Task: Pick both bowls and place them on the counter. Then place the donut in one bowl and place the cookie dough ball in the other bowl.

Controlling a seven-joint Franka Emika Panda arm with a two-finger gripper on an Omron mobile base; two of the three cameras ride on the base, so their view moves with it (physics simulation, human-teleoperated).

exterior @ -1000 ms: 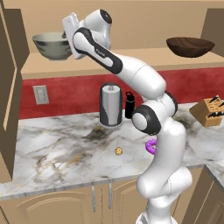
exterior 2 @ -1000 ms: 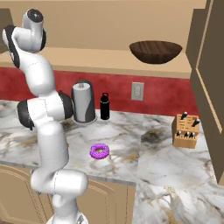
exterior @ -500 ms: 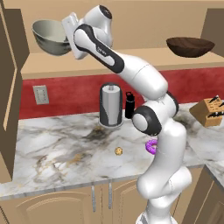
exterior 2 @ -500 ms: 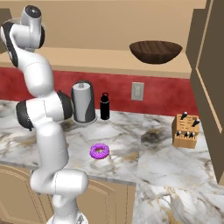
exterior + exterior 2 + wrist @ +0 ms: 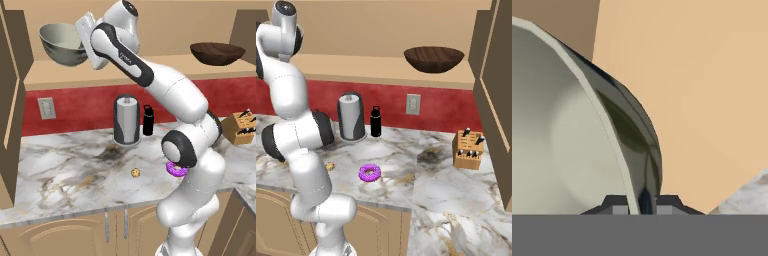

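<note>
The arm reaches high and left, its gripper (image 5: pixel 638 204) clamped on the rim of the grey-green bowl (image 5: pixel 61 44) — held tilted just above the shelf (image 5: pixel 150 67). A second ago the bowl sat on the shelf with the jaws apart; now it is lifted.

The grey-green bowl (image 5: pixel 61 44) is up at the far left, above the shelf (image 5: pixel 150 67), with the wooden bowl (image 5: pixel 217 53) on that shelf far right. On the counter (image 5: pixel 65 172) below — cookie dough ball (image 5: pixel 135 173) left of the donut (image 5: pixel 370 173), both nearer than the paper-towel holder (image 5: pixel 126 120) and bottle (image 5: pixel 148 120); knife block (image 5: pixel 468 149) at right.
</note>
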